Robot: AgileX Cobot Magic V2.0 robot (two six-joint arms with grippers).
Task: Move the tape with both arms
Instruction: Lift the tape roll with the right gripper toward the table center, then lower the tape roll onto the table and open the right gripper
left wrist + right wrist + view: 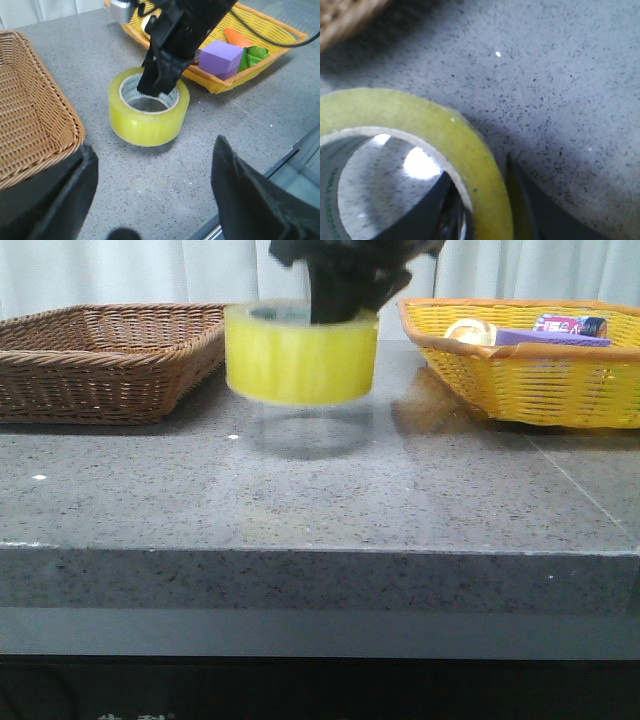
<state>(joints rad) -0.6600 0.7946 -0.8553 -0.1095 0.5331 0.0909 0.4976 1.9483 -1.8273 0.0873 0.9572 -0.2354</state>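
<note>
The tape [300, 365] is a wide yellow roll held a little above the grey table, its shadow lying under it. My right gripper [340, 295] comes down from above and is shut on the roll's wall. In the left wrist view one finger of the right gripper [160, 80] is inside the core of the tape [149, 112] and one is outside. The right wrist view shows the tape [470, 150] pinched in the right gripper [485, 200]. My left gripper [154, 147] is open and empty, on the near side of the roll and apart from it.
A brown wicker basket [100, 360] stands at the back left. At the back right a yellow basket [540, 390] holds a purple block [220, 57], an orange item [235, 36], a green item [255, 52] and a pale ring [470, 332]. The table's edge [295, 150] runs close to the left gripper.
</note>
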